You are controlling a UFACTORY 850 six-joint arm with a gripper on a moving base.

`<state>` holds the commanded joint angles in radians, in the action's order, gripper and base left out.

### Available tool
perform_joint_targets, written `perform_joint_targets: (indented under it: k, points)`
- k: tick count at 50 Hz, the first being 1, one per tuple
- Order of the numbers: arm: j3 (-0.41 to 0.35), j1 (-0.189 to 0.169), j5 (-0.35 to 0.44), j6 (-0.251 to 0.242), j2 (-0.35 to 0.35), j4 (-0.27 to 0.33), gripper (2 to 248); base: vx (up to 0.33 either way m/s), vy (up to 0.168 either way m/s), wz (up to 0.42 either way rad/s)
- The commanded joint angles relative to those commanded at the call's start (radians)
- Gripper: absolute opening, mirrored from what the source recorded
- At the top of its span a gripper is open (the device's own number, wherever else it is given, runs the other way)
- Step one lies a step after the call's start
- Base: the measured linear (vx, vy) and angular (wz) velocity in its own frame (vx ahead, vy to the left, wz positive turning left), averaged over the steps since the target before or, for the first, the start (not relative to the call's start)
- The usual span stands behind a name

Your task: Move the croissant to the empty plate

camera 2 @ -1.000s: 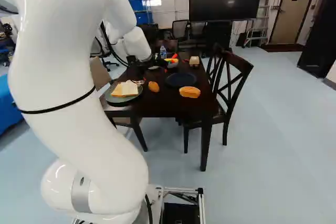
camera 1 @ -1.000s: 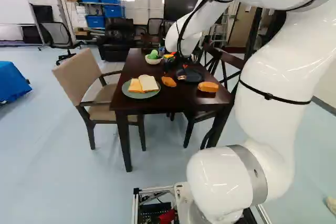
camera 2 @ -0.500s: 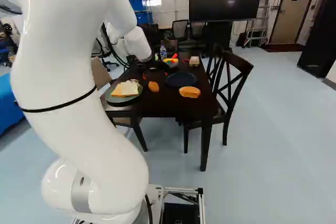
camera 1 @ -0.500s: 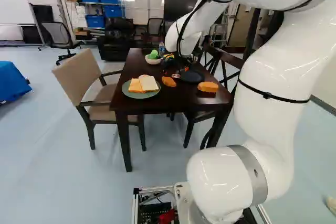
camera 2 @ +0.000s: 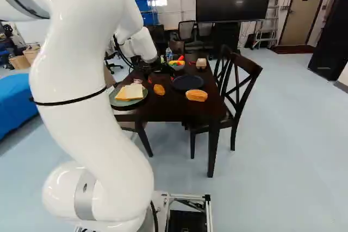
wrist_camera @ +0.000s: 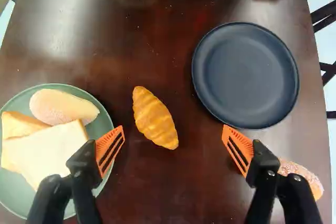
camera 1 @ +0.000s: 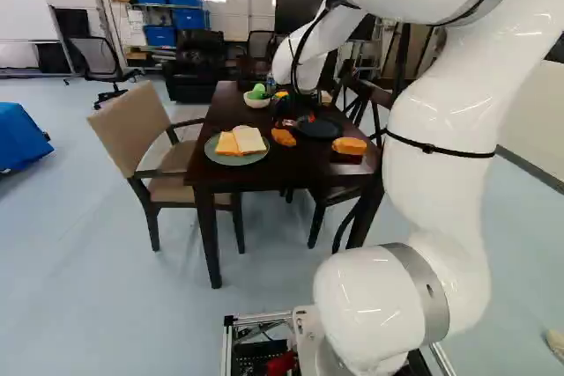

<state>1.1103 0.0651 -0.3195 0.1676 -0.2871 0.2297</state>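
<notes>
In the left base view my gripper (camera 1: 300, 121) hangs over the dark table, beyond the croissant (camera 1: 283, 137). In the wrist view the gripper (wrist_camera: 174, 145) stands wide open, nothing held. The croissant (wrist_camera: 155, 119) lies on bare wood, in line with the space between the two orange pads and a little ahead of them, lower down. Beside it, ahead of one finger, is the empty dark blue plate (wrist_camera: 245, 75). The other finger reaches over the edge of a green plate (wrist_camera: 98, 95) bearing bread slices (wrist_camera: 50, 148) and a pale roll (wrist_camera: 62, 107).
A sugared, bread-like piece (wrist_camera: 302, 177) lies beyond one finger, partly hidden by it. The orange loaf (camera 2: 196, 95) is at the table's near right corner. Farther back are a bowl of colourful items (camera 2: 176, 64), a bottle (camera 2: 169, 55) and an egg carton (camera 2: 201, 63). Chairs (camera 2: 239, 91) flank the table.
My arm's upper links have swung leftward in the left base view and rightward in the right one. The gripper has shifted slightly over the table, its fingers still open. Base and food have not moved.
</notes>
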Motion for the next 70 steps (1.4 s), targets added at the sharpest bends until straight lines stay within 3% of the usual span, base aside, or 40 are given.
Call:
perform_joint_targets:
  k: [23, 39, 52, 70]
  points:
    - [0.049, 0.001, -0.155, 0.000, -0.040, 0.000, 247, 0.000, 0.000, 0.000]
    - [0.131, 0.000, -0.171, 0.000, -0.104, 0.000, 247, 0.000, 0.000, 0.000]
    - [0.187, 0.025, -0.226, 0.000, -0.147, -0.001, 247, 0.000, 0.000, 0.000]
    - [0.212, 0.034, -0.263, 0.000, -0.189, -0.021, 247, 0.000, 0.000, 0.000]
